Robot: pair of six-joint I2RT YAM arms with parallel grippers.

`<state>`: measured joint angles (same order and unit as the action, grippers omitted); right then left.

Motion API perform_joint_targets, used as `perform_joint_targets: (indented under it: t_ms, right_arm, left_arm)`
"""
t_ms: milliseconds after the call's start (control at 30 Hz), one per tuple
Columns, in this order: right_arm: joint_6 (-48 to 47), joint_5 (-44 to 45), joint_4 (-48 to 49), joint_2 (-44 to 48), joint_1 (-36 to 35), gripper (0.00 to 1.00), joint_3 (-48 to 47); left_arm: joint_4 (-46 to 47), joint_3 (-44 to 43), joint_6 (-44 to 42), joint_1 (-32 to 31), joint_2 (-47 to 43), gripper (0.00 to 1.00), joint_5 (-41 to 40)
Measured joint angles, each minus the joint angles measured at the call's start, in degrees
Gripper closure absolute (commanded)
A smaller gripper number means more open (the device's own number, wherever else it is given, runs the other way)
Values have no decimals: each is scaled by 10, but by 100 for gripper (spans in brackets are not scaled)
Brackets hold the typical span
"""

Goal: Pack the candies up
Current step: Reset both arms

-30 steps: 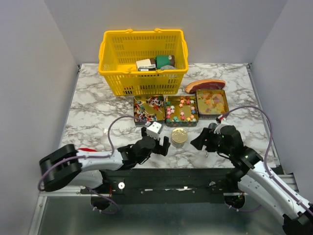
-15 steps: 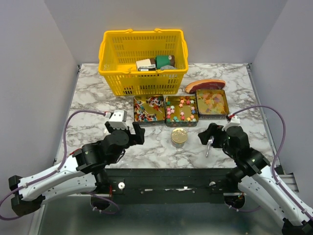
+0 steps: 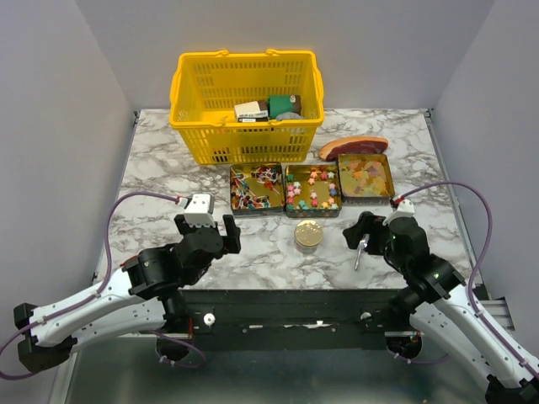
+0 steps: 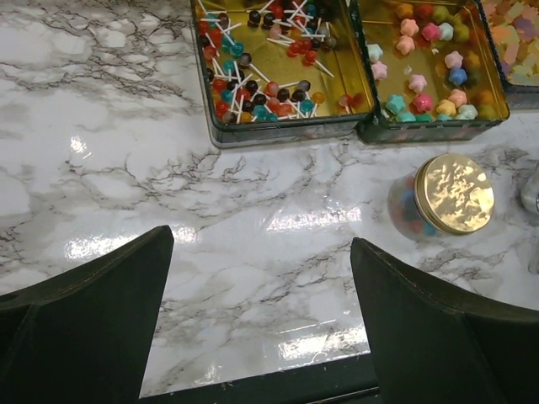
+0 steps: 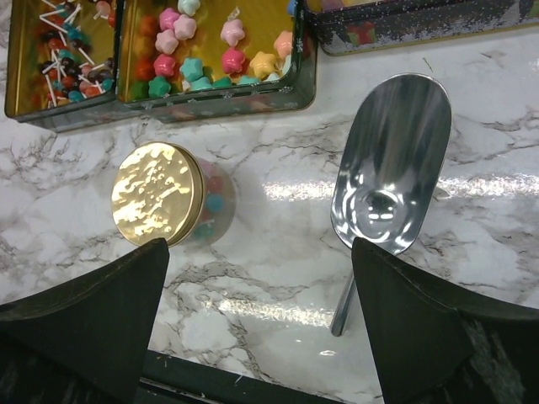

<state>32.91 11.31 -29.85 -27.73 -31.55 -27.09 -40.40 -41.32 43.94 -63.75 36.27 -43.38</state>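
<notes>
While candies (image 4: 418, 82) fill three tins (image 4: 278, 133), a lidded jar (image 4: 442, 198) holds some

Left gripper (image 4: 261, 240) has bare marble tabletop (image 4: 109, 168) straight ahead, an open lane up to the lollipop tin (image 4: 286, 130). Right gripper (image 5: 259, 244) sees it tighter: gold-lidded jar (image 5: 158, 194) lower left, metal scoop (image 5: 387, 168) at right, narrow marble gap between them.

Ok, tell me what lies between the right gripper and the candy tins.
A metal scoop and a gold-lidded jar, apart on the marble table, seen in the right wrist view.
</notes>
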Motion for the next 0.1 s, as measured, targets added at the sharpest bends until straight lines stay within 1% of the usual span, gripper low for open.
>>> perform_joint_targets:
  t_ms: [100]
  right_arm:
    - [0,0,0,0,0,3,0]
  left_arm:
    - [0,0,-4,-1,1,1,0]
